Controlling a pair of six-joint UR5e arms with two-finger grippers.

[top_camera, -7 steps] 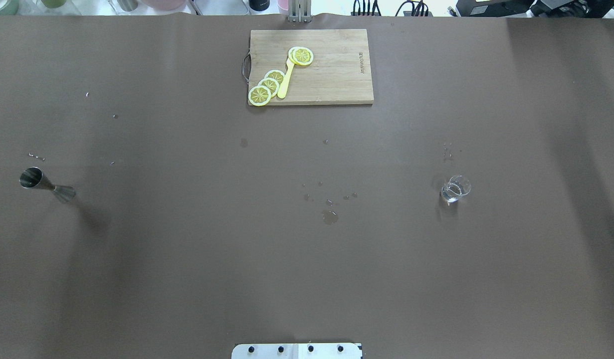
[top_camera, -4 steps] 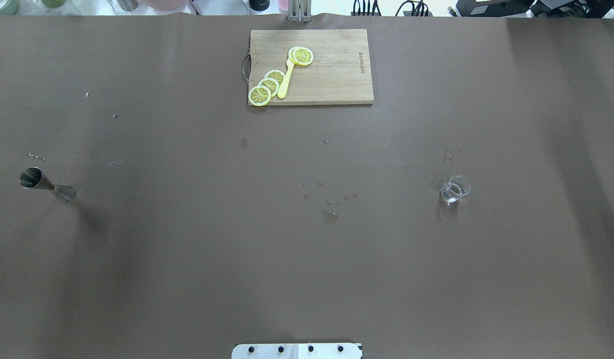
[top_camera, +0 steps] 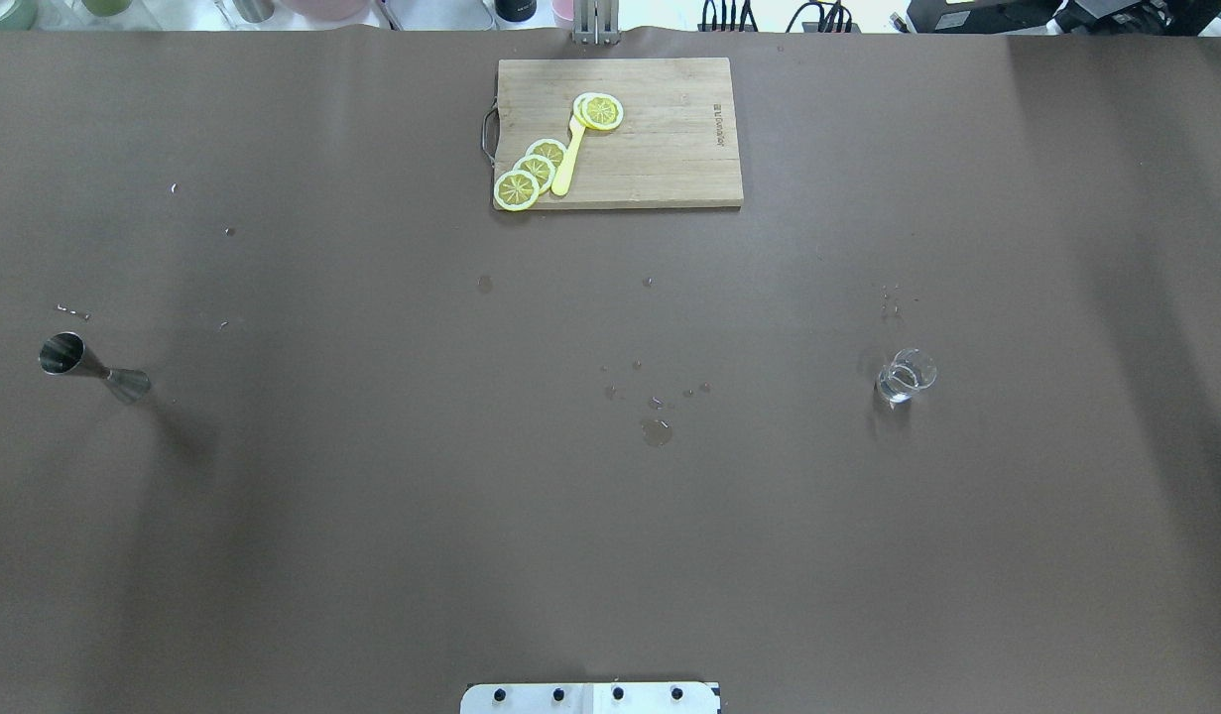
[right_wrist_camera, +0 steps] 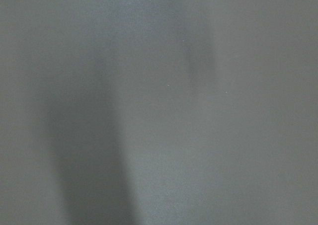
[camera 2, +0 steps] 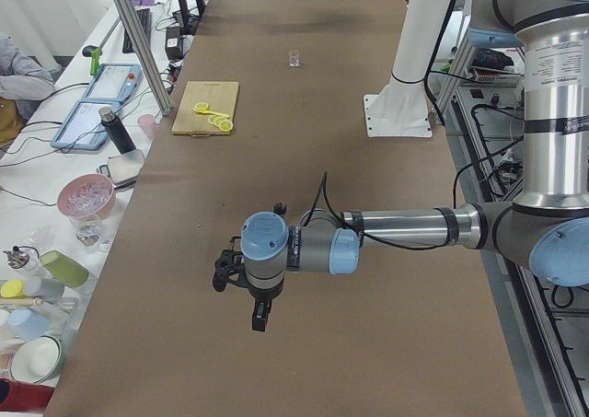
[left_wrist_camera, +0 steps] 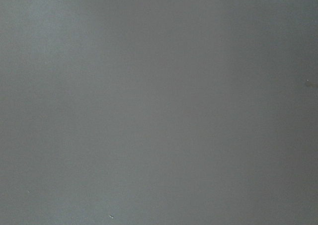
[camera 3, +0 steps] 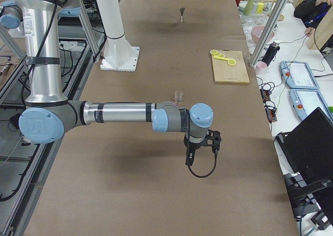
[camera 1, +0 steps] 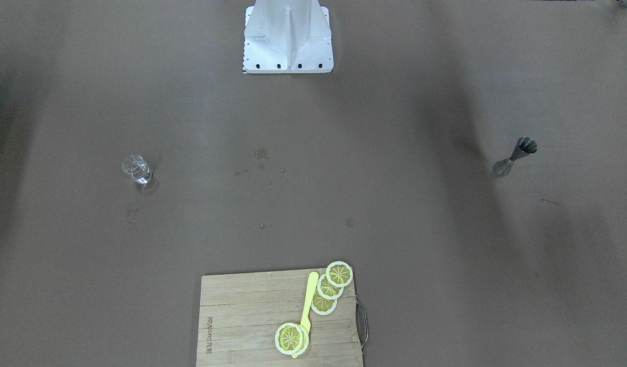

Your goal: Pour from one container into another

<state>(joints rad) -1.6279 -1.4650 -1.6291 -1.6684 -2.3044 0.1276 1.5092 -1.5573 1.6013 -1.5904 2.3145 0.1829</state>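
Observation:
A steel double-cone jigger (top_camera: pixel 92 369) stands upright on the brown table cover at the far left of the overhead view, also seen as the jigger (camera 1: pixel 514 155) from the front. A small clear glass (top_camera: pixel 905 376) with a little clear liquid stands at the right, the same glass (camera 1: pixel 135 169) facing the robot. My left gripper (camera 2: pixel 261 314) hangs above the table's left end, showing only in the exterior left view. My right gripper (camera 3: pixel 190 158) hangs near the glass (camera 3: pixel 179 95), showing in the exterior right view and, at the top edge, in the exterior left view. Whether either is open I cannot tell. Both wrist views show only bare cover.
A wooden cutting board (top_camera: pixel 670 159) lies at the far middle with lemon slices (top_camera: pixel 531 171) and a yellow knife (top_camera: pixel 567 164) on it. Small wet spots (top_camera: pixel 656 430) mark the cover's centre. The robot's white base (camera 1: pixel 288 35) stands at the near edge.

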